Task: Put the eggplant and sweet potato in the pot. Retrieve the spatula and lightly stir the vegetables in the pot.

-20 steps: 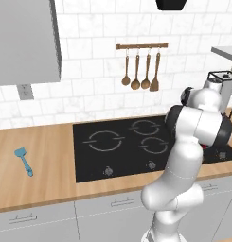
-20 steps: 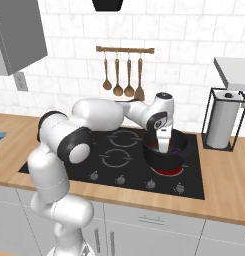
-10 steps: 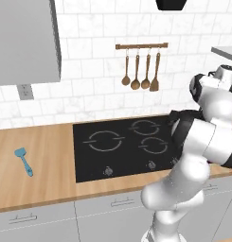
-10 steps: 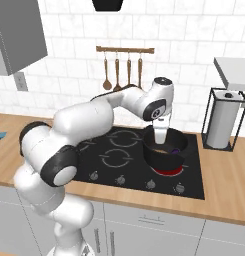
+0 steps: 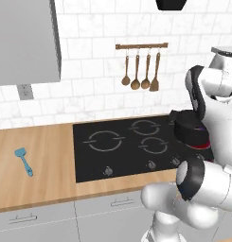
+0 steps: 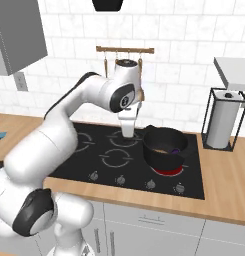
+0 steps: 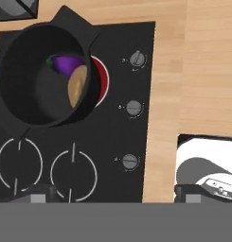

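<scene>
Glossy purple eggplant (image 7: 65,64) and orange-brown sweet potato (image 7: 77,88) lie touching inside the round black pot (image 6: 164,145) on the glowing right burner. Gripper (image 7: 110,197) hovers above, fingers spread, empty. Light-blue spatula (image 5: 23,159) lies far left on the wooden counter (image 5: 37,156).

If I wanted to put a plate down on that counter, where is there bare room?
Bare wood lies left of the cooktop, around the light-blue spatula, and right of the cooktop, in front of the paper towel holder. The cooktop's right side is crowded: the pot holds the eggplant and sweet potato.
</scene>
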